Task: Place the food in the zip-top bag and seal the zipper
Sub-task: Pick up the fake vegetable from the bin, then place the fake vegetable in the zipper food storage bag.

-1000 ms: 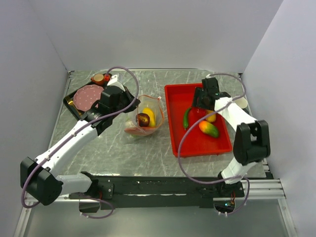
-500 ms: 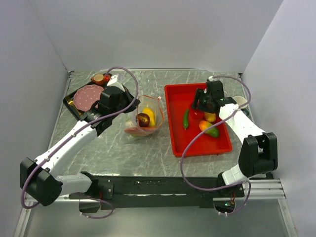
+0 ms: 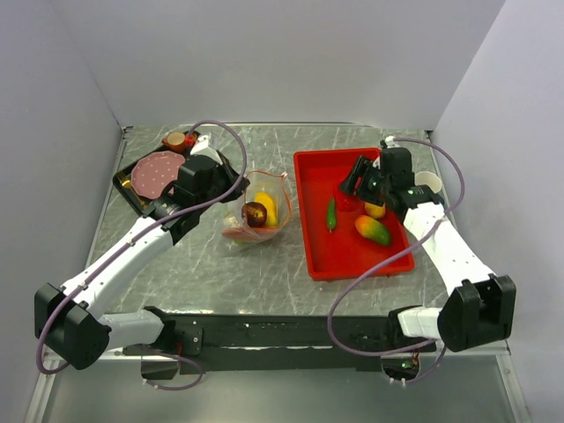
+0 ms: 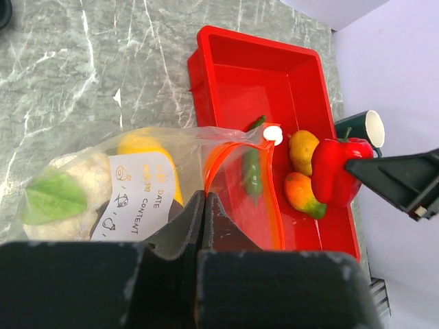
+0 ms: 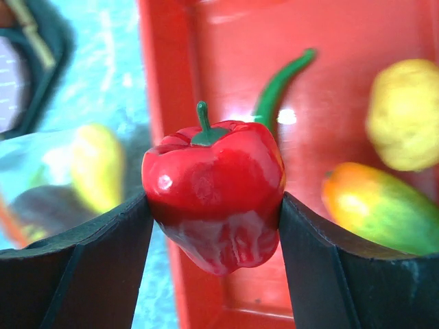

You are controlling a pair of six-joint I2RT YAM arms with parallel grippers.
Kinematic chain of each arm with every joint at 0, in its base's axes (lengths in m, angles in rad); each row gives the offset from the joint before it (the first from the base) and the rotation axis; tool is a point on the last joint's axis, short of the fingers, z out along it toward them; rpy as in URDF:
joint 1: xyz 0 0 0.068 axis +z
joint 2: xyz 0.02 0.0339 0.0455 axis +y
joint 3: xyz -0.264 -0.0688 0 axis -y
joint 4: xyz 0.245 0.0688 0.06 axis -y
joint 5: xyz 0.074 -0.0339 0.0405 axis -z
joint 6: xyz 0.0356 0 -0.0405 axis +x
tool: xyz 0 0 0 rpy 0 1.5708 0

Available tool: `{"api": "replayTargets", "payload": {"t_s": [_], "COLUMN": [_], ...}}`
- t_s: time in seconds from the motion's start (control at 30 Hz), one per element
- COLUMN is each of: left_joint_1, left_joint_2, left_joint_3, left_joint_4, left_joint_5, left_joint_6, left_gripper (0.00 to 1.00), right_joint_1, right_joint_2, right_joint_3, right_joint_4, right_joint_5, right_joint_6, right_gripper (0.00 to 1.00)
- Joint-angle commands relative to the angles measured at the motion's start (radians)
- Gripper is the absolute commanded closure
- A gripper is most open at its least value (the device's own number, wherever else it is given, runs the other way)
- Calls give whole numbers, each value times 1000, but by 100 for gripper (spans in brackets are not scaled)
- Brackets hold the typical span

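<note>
The right gripper (image 5: 214, 205) has its jaws spread wide around the red pepper (image 5: 214, 188), one black pad pressed to each flank, stem pointing up. A second ago this gripper sat low among the food in the red tray (image 3: 348, 260). Now it has risen with the pepper clear of the tray floor, and the arm's elbow has swung out toward the near right corner.

The left gripper (image 4: 204, 205) has not moved. Its jaws are pinched tight on the mouth edge of the zip-top bag (image 4: 140, 188), holding it up so the orange-red zipper (image 4: 236, 145) curves open toward the tray. Inside the bag, unchanged, lie a yellow oval fruit (image 3: 266, 205), a dark red piece (image 3: 255, 212) and a white-green leafy vegetable (image 4: 65, 195).

A green chili (image 3: 331, 214), a small yellow fruit (image 3: 375, 210) and an orange-green mango (image 3: 373, 231) lie in the tray. The tray's raised left wall stands between the pepper and the bag, and a strip of table (image 3: 264, 273) shows between that wall and the bag. A cup (image 3: 429, 182) stands just beside the tray's far right corner, close behind the right wrist. The black tray (image 3: 124, 181) with its pink plate (image 3: 157, 172) lies just left of the left gripper.
</note>
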Motion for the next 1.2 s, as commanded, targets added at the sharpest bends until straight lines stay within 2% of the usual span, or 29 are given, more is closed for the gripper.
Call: {"api": "replayTargets", "payload": {"t_s": [0.0, 0.23, 0.5, 1.0, 1.17], "left_joint_1": [5, 3, 3, 5, 3], "left_joint_2": [-31, -7, 15, 39, 2], "left_joint_3": [2, 27, 30, 83, 43], "left_joint_4": [51, 40, 51, 51, 106], "left_joint_5": [14, 34, 60, 77, 77], "left_joint_6": [5, 18, 9, 39, 21], "left_gripper": [99, 99, 99, 99, 99], "right_joint_1": [56, 188, 320, 417, 435], "right_joint_2": [-49, -84, -64, 148, 215], "right_joint_3": [-3, 79, 171, 308, 375], "right_joint_4": [70, 68, 96, 34, -4], "right_joint_5": [-66, -18, -59, -121, -38], "right_joint_6": [77, 103, 100, 27, 45], "right_gripper": [62, 61, 61, 60, 59]}}
